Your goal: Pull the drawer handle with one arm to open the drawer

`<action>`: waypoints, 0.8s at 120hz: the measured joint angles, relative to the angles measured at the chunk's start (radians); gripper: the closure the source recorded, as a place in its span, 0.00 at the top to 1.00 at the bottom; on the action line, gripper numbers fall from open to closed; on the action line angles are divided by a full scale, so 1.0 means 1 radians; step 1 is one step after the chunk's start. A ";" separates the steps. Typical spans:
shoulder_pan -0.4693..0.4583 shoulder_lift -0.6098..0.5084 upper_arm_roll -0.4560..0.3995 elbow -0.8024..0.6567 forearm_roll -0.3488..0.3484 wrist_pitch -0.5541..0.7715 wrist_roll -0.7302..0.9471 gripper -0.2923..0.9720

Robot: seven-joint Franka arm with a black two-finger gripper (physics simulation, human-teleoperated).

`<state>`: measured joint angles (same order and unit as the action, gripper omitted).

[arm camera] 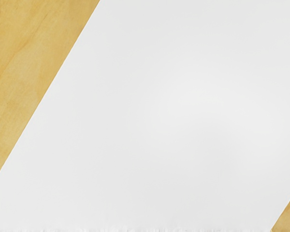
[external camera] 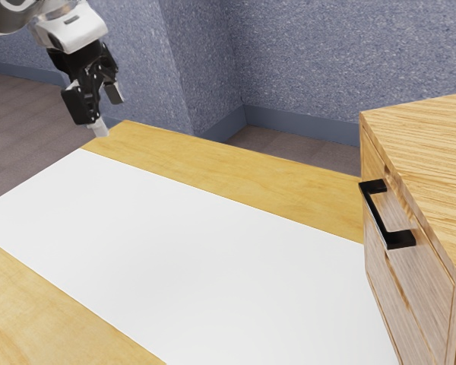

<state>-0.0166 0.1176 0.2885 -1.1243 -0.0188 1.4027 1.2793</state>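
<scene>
The black two-finger gripper [external camera: 106,111] is being held high over the far corner of the light wooden surface [external camera: 235,179], at the exterior view's upper left, with its fingers being shown apart and nothing between them. A white rectangular sheet [external camera: 175,251] is being seen across the surface's middle, and under the hand in the wrist view [arm camera: 183,121]. The black bar handle [external camera: 380,213] is being carried on the wooden drawer front [external camera: 404,219], well apart from the gripper, at the exterior view's right.
</scene>
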 joint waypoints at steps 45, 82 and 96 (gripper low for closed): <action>-0.008 -0.092 -0.088 -0.161 -0.017 -0.006 0.076 0.77; 0.054 -0.205 -0.294 -0.382 -0.031 0.058 0.419 0.77; 0.071 -0.211 -0.296 -0.431 -0.161 0.134 0.596 0.77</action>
<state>0.0539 -0.0936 -0.0079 -1.5557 -0.1802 1.5367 1.8755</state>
